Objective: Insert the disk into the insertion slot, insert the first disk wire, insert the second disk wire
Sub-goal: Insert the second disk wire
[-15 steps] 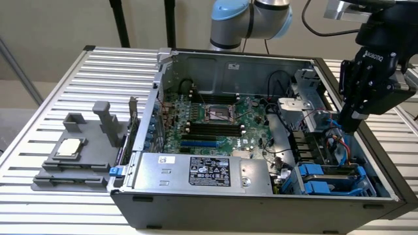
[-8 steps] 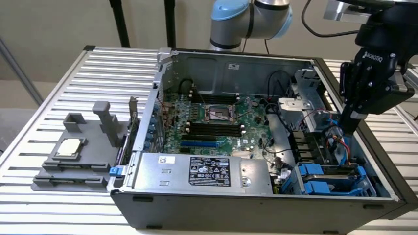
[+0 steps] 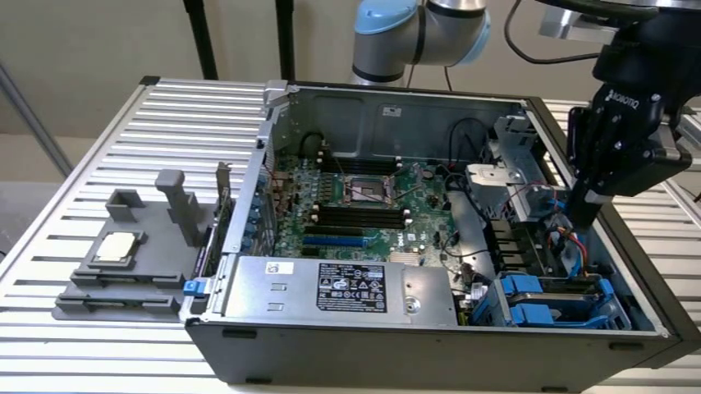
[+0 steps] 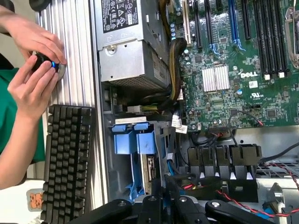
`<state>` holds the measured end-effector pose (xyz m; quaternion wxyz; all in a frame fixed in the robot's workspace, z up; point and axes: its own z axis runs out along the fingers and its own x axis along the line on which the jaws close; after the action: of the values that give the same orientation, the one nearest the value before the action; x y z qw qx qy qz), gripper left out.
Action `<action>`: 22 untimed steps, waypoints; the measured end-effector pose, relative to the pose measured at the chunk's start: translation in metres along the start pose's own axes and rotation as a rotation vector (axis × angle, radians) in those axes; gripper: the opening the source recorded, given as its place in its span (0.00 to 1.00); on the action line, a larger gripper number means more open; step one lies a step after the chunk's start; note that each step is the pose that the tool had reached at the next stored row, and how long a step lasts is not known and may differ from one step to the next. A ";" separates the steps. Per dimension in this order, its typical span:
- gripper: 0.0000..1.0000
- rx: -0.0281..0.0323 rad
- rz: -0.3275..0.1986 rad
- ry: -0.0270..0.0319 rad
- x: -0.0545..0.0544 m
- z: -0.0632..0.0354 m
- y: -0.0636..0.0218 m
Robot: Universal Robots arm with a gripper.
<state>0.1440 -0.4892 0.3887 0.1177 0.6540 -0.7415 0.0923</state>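
gripper (image 3: 580,215): fingers pressed together, reaching down into the open case at the exterior view's right, just behind the drive bay; what they pinch, can't tell
disk (image 4: 150,169): seated in the insertion slot, blue carrier edge showing
insertion slot (image 3: 559,304): near-right corner of case, beside the power supply (image 3: 340,287)
wires: red and blue cables near the fingertips
motherboard (image 3: 362,205): case centre
person: hands (image 4: 32,70) on a small device, next to a keyboard (image 4: 67,163)
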 end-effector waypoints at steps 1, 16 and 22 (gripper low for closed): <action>0.16 -0.0013 -0.001 -0.0116 0.002 0.0006 -0.0002; 0.16 -0.0173 -0.009 -0.1809 0.037 0.0192 -0.0030; 0.16 -0.0152 -0.010 -0.2268 0.051 0.0281 -0.0034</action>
<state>0.1399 -0.5462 0.3769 0.0384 0.6629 -0.7476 0.0116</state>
